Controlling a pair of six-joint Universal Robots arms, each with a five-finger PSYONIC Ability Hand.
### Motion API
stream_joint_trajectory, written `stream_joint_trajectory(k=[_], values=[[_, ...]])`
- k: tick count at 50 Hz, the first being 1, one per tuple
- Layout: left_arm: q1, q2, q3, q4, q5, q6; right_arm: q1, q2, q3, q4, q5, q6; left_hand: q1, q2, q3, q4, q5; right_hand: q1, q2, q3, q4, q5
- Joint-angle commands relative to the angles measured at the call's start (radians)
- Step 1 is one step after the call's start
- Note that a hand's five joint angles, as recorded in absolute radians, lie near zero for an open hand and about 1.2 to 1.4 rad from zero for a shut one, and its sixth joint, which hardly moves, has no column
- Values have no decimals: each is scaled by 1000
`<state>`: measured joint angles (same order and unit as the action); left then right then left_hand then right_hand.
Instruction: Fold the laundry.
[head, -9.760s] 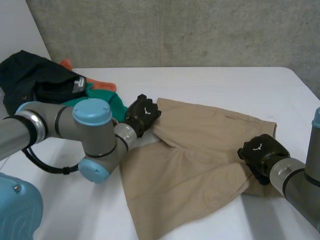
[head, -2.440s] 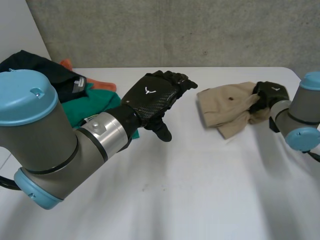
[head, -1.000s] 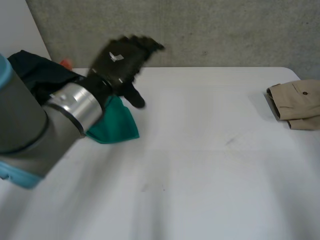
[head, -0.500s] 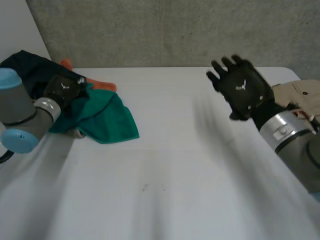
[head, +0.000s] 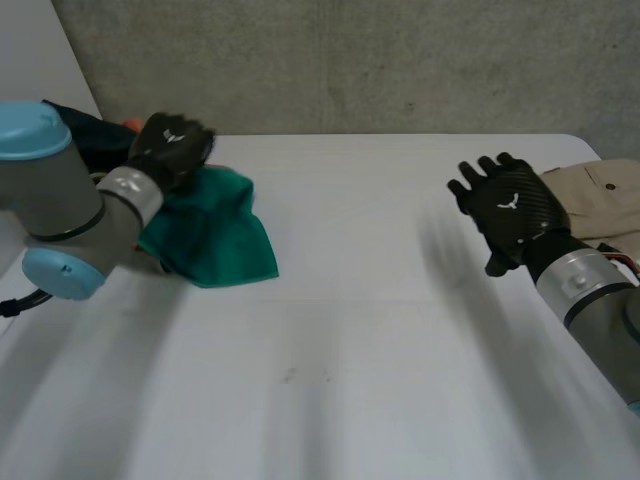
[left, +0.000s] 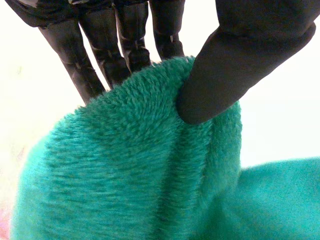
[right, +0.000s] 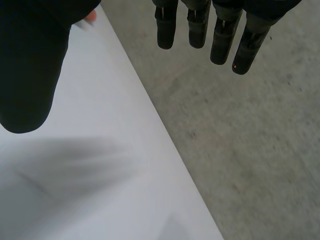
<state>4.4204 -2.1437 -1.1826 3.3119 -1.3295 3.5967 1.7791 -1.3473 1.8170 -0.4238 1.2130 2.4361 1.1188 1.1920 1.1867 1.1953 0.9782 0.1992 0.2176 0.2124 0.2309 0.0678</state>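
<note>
A fluffy green cloth (head: 215, 235) lies at the table's back left, spreading toward the middle. My left hand (head: 172, 147) holds up its far upper edge. In the left wrist view a bunched fold of the green cloth (left: 135, 170) is pinched between the fingers (left: 102, 47) and the thumb (left: 235, 65). My right hand (head: 508, 208) hovers above the table at the right, fingers spread and straight, holding nothing. In the right wrist view the right hand's fingers (right: 210, 27) point past the table's far edge toward the wall. Folded beige shorts (head: 600, 200) lie at the far right edge.
A dark garment (head: 85, 135) with an orange piece (head: 130, 124) behind it is heaped at the back left corner, behind my left arm. A grey concrete wall (head: 350, 60) stands behind the white table (head: 340, 330).
My left hand has risen from the dark heap, lifting the green cloth's upper edge with it. My right hand has moved a little right and nearer, still open.
</note>
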Motion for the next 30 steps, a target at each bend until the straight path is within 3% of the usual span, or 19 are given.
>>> stream_joint_trajectory(k=[1, 7, 8, 9, 10, 12, 19, 21, 30], values=[[-260, 231, -167, 31, 24, -292, -56, -38, -24, 48, 60, 70, 277, 204, 210, 201, 244, -25, -43, -38, -56, -68], [-375, 193, -245, 38, 49, -435, -67, -36, -36, 48, 60, 161, 277, 204, 210, 201, 244, -25, -43, -38, -56, -68], [-392, 182, -258, 40, 53, -440, -67, -36, -38, 50, 57, 179, -1, -74, -69, -78, -35, -25, -43, -38, -56, -68], [-426, 170, -272, 46, 68, -438, -67, -35, -38, 51, 54, 185, -745, -818, -813, -822, -779, -25, -43, -38, -56, -68], [-435, 165, -275, 52, 76, -434, -67, -35, -36, 51, 53, 190, -944, -1017, -1012, -1021, -978, -25, -43, -38, -56, -68], [-438, 166, -275, 70, 84, -423, -64, -33, -38, 57, 51, 195, -879, -953, -947, -956, -913, -25, -43, -38, -56, -68], [-210, 232, -282, 135, -8, -415, -53, -23, -53, 102, 48, 192, -891, -964, -959, -967, -925, -25, -43, -38, -56, -68], [-178, 238, -282, 132, -25, -409, -53, -22, -59, 122, 46, 187, -888, -961, -956, -964, -922, -25, -43, -38, -56, -68], [-128, 235, -359, 3, -117, -280, -3, 0, -128, 325, -3, 181, -826, -899, -894, -903, -860, -25, -43, -38, -56, -68]])
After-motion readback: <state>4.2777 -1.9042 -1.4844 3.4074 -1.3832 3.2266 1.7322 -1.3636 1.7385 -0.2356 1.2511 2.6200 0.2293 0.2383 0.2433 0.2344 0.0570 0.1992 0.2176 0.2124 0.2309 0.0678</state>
